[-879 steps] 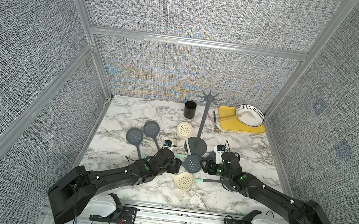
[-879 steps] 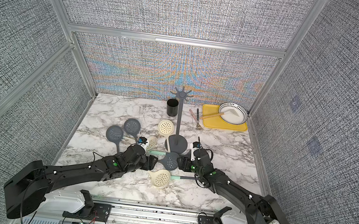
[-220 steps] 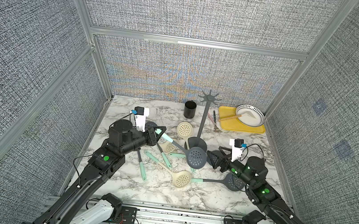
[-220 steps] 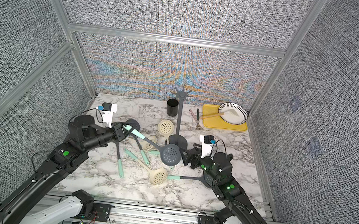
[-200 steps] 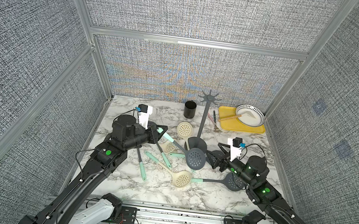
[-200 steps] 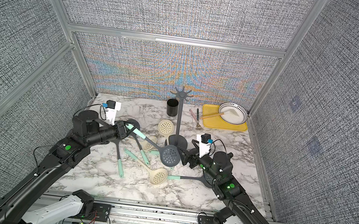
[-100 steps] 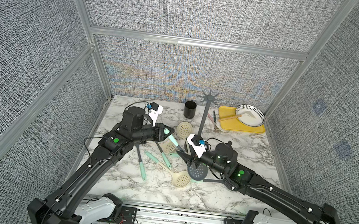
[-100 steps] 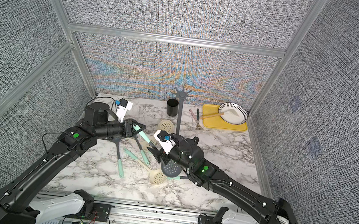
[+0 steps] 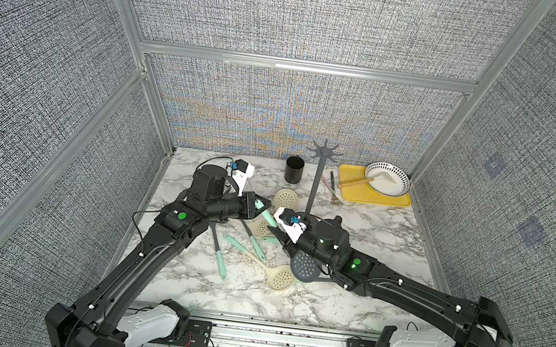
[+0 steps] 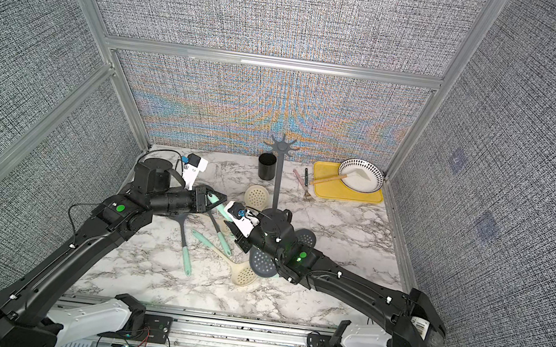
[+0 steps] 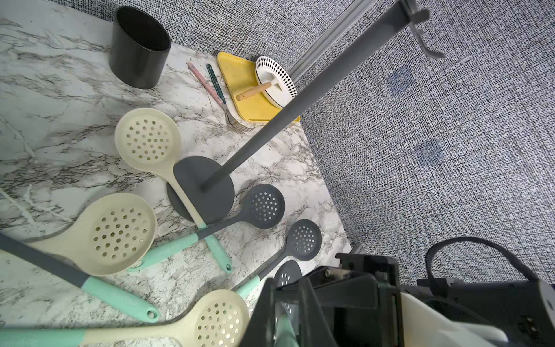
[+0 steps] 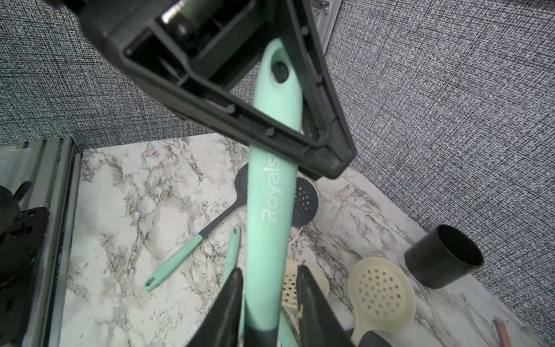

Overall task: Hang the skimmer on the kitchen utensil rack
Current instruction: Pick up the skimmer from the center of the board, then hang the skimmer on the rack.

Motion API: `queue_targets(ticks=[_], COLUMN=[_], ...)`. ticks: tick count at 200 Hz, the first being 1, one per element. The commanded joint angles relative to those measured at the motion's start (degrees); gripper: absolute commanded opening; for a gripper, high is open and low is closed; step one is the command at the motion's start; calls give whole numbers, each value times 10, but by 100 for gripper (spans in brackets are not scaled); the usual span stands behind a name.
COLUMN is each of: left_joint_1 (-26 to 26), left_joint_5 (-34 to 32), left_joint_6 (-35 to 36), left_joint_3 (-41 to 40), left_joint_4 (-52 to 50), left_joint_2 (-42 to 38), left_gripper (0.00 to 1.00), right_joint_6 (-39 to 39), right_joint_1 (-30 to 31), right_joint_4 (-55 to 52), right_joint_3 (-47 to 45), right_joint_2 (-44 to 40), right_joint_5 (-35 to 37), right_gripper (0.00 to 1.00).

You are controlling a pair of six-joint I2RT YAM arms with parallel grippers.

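Note:
The skimmer has a dark grey perforated head [image 9: 304, 267] [image 10: 262, 263] and a mint handle [image 12: 271, 192], and it hangs clear of the marble. My left gripper [image 9: 267, 204] [image 11: 285, 312] is shut on the handle's end, just below the hanging hole. My right gripper [image 9: 271, 229] [image 12: 268, 269] is closing on the same handle further down, near the grey neck; its wrist covers part of the head in both top views. The kitchen utensil rack [image 9: 315, 182] [image 10: 278, 181] [image 11: 270, 132] stands upright just behind both grippers, with bare hooks.
Several other skimmers, cream [image 9: 286, 199] [image 11: 147, 141] and dark grey [image 11: 265, 205], lie around the rack's round base [image 11: 210, 192]. A black cup [image 9: 294, 169] stands at the back. At the back right are two forks [image 9: 334, 188] and a yellow tray [image 9: 374, 197] with a bowl [image 9: 387, 179].
My right arm swung left from beside the skimmer's head to its handle, and its jaws are closing there. My left gripper lifted the handle end, so the head now hangs below it.

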Motion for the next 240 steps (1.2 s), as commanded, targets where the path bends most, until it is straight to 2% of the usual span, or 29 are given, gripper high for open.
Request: queue_targets(ticks=[1, 30, 37, 46, 56, 61, 66, 69, 89, 121, 140, 155, 175, 213, 224, 240], left_joint_1=[0, 0, -1, 0, -1, -1, -1, -2, -3, -11, -44, -73, -103, -111, -111, -112], left_joint_5=[9, 12, 15, 21, 34, 36, 33, 29, -9, -105, -174, -202, -200, -173, -165, -153], left_joint_6=[4, 3, 3, 3, 5, 8, 13, 17, 55, 121, 188, 225, 244, 219, 210, 200], left_joint_3=[2, 0, 0, -2, -2, -1, 2, 3, 25, 33, 49, 64, 69, 64, 65, 72], left_joint_4=[16, 27, 35, 53, 79, 92, 101, 106, 115, 149, 144, 144, 180, 266, 287, 309], left_joint_2=[3, 4, 3, -1, -9, -14, -19, -23, -46, -57, -28, 11, 60, 141, 163, 193], left_gripper=[2, 2, 11, 35, 67, 87, 97, 99, 99, 99, 99, 99, 98, 91, 89, 84], right_joint_6=[4, 17, 24, 32, 45, 55, 62, 73, 117, 167, 177, 181, 175, 160, 154, 143], right_joint_1=[2, 2, 2, 1, 0, 0, 0, -2, -9, -34, -76, -112, -156, -235, -249, -254], right_joint_4=[33, 42, 45, 46, 47, 49, 49, 50, 48, 24, -17, -52, -36, -45, -55, -74], right_joint_3=[-1, -10, -14, -21, -31, -37, -45, -48, -99, -153, -149, -137, -140, -94, -73, -34], right_joint_2=[1, -8, -13, -23, -39, -49, -59, -68, -128, -237, -268, -286, -307, -273, -253, -223], right_joint_5=[13, 16, 22, 26, 38, 48, 57, 64, 128, 234, 252, 222, 180, 53, 5, -28], right_gripper=[23, 0, 0, 0, 0, 0, 0, 0, 0, 0, 0, 0, 0, 0, 0, 0])
